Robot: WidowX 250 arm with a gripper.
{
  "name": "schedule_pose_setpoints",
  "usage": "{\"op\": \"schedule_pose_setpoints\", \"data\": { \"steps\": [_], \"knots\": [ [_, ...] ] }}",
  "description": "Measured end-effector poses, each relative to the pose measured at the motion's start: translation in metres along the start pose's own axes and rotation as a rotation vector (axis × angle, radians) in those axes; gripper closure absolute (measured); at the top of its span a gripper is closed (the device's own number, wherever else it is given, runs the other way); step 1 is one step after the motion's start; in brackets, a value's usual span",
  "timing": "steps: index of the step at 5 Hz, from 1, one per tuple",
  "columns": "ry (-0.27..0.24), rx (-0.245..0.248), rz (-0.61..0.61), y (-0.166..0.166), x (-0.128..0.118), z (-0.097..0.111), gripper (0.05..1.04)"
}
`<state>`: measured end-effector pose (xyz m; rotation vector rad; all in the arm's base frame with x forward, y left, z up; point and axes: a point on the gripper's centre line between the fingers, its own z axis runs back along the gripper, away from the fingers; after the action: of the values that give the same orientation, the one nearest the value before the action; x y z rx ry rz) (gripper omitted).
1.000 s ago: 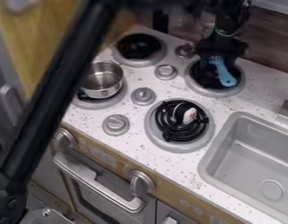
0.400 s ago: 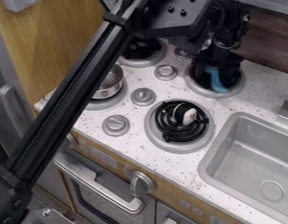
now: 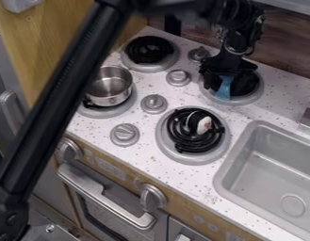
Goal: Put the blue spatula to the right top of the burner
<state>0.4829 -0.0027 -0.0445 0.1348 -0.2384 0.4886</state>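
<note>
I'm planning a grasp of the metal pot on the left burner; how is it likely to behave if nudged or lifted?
The pot looks like thin, bare metal, so probably stiff and fairly light. Seemingly empty, it shouldn't spill. Its smooth, round wall might slip or turn on the burner if pushed.

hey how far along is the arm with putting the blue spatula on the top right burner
Looks done: the blue spatula is over the top right burner. In hand: the end effector is at its upper end, grip unclear. Left, probably: release it if held, then back away.
</note>
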Motion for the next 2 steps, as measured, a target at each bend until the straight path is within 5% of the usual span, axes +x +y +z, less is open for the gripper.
{"op": "schedule_pose_setpoints", "data": {
  "steps": [2],
  "knots": [
    [0.084,-0.004,-0.052,0.027,-0.052,0.051,0.085]
  ]
}}
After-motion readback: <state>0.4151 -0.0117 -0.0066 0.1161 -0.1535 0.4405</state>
